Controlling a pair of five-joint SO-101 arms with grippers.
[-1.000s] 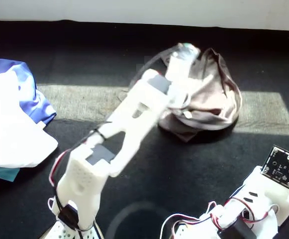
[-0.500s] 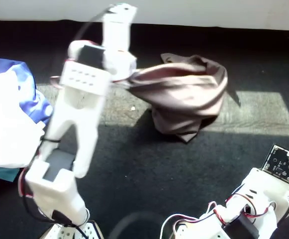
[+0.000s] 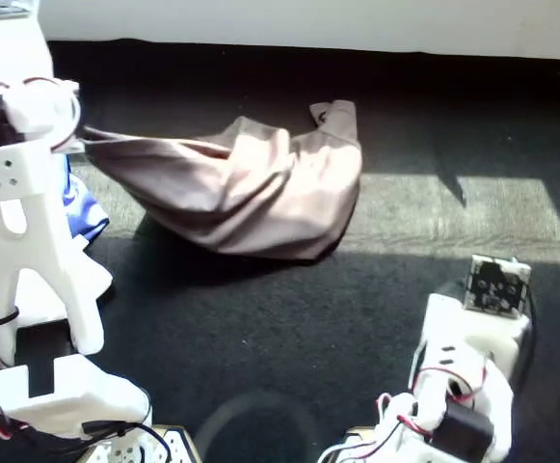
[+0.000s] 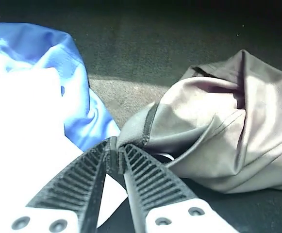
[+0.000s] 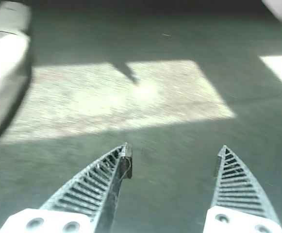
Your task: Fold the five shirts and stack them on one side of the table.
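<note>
Dragged leftward, crumpled grey shirt (image 3: 251,193) hangs stretched, pinched in left claw (image 4: 115,155); right claw (image 5: 174,158) wide.

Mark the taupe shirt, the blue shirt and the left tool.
taupe shirt (image 3: 260,193), high view, middle of its bunched body.
blue shirt (image 4: 48,46), left wrist view, its sunlit upper fold.
left tool (image 4: 115,148), left wrist view, between its tips, shut on the taupe shirt's hem.

No readable text, brand, number or sign, grey shirt (image 3: 251,193) plain, blue shirt (image 4: 39,46) and white shirt (image 4: 19,126) plain, small dark circuit board (image 3: 497,286) at lower right of the high view, markings too small to read
</note>
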